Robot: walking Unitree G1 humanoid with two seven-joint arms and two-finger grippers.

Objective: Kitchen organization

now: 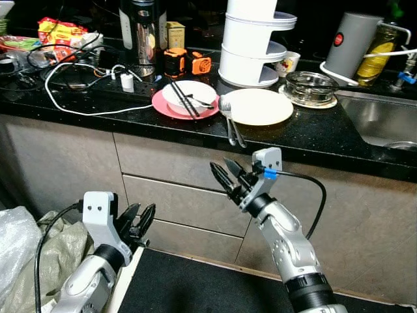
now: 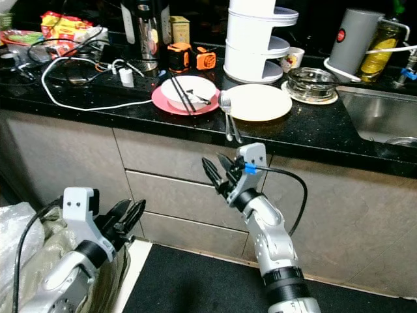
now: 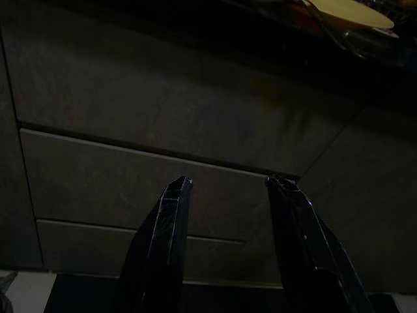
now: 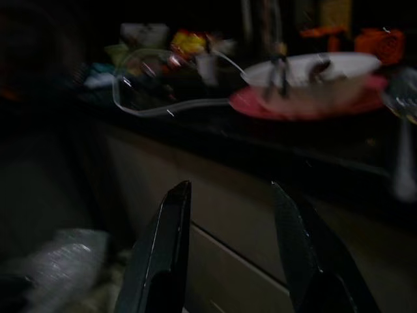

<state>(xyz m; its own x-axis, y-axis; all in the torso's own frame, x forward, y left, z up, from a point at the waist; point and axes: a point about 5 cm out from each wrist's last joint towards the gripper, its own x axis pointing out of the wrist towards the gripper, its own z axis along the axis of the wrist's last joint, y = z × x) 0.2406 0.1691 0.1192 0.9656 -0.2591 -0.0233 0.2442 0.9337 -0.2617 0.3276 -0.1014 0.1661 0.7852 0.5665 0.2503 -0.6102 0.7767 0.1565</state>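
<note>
On the black counter [image 1: 306,134] a pink plate [image 1: 171,107] carries a white bowl [image 1: 189,92] with black chopsticks [image 1: 184,98] laid across it. To its right lies a cream plate [image 1: 258,105], with two metal spoons [image 1: 229,120] at the counter's front edge. My right gripper [image 1: 225,171] is open in front of the drawers, below the spoons and empty. My left gripper [image 1: 140,218] hangs lower at the left, open and empty, facing the drawer fronts [image 3: 195,189].
A stack of white containers [image 1: 253,45], a glass bowl [image 1: 311,86], a grey kettle [image 1: 352,42] and an oil bottle [image 1: 380,49] stand behind. The sink [image 1: 381,120] is at the right. Cables, a power strip [image 1: 124,81] and snack packets [image 1: 58,31] crowd the left. Bags [image 1: 26,251] lie on the floor.
</note>
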